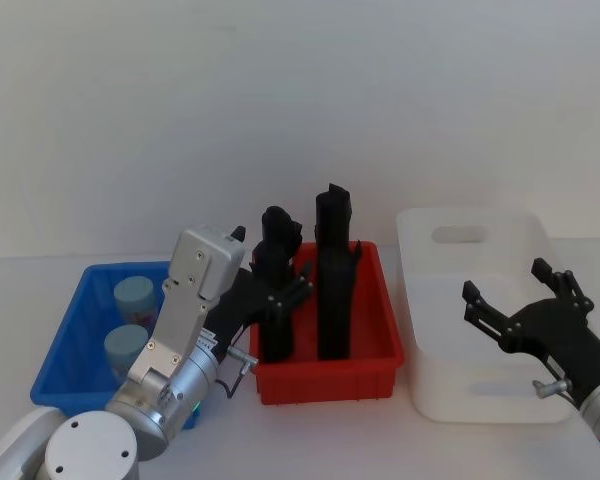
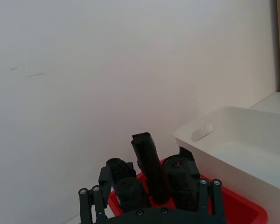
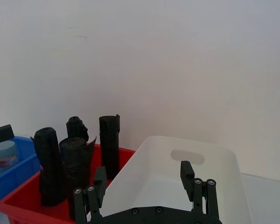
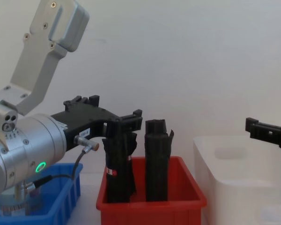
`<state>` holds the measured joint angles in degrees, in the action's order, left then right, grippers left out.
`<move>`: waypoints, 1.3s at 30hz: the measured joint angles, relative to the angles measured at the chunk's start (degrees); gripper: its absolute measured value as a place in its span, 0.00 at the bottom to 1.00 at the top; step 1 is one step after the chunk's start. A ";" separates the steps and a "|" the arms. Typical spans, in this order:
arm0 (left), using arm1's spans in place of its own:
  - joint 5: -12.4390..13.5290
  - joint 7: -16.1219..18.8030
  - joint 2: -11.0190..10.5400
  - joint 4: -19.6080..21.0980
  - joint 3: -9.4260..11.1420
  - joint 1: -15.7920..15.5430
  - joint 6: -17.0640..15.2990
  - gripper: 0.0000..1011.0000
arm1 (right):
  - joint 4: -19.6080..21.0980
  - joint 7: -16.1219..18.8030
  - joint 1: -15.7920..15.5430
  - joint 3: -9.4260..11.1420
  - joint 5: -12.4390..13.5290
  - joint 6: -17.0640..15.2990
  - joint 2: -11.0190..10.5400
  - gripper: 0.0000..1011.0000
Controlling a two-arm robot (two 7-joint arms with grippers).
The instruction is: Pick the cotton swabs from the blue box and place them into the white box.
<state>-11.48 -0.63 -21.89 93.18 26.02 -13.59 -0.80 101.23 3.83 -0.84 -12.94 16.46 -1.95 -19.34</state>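
On the left, the blue box [image 1: 70, 335] holds two jars of cotton swabs [image 1: 135, 296]. They stand close together, one nearer and one farther. The left gripper [image 4: 110, 110] is up in the air between the blue box and the red bin [image 1: 325, 380]. Its jaws are wide apart and hold nothing. It points at the black rolls [image 1: 332, 270] in the red bin and is just beside them, not over the jars.

On the right is the white box [image 1: 480, 395]. I see no jar in it. The right gripper [image 1: 507, 285] hangs above it with its jaws wide apart and empty.

I think the left gripper could bump a black roll and tip it when it turns to the jars. Wide jaws could also push the second jar over, because the jars stand so close.
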 joint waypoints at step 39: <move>0.00 0.00 0.00 0.00 0.00 0.00 0.00 0.99 | 0.00 0.00 0.00 0.00 0.00 0.00 0.00 0.99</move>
<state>-11.48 -0.63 -21.89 93.18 26.02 -13.59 -0.80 101.23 3.83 -0.84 -12.94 16.46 -1.95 -19.33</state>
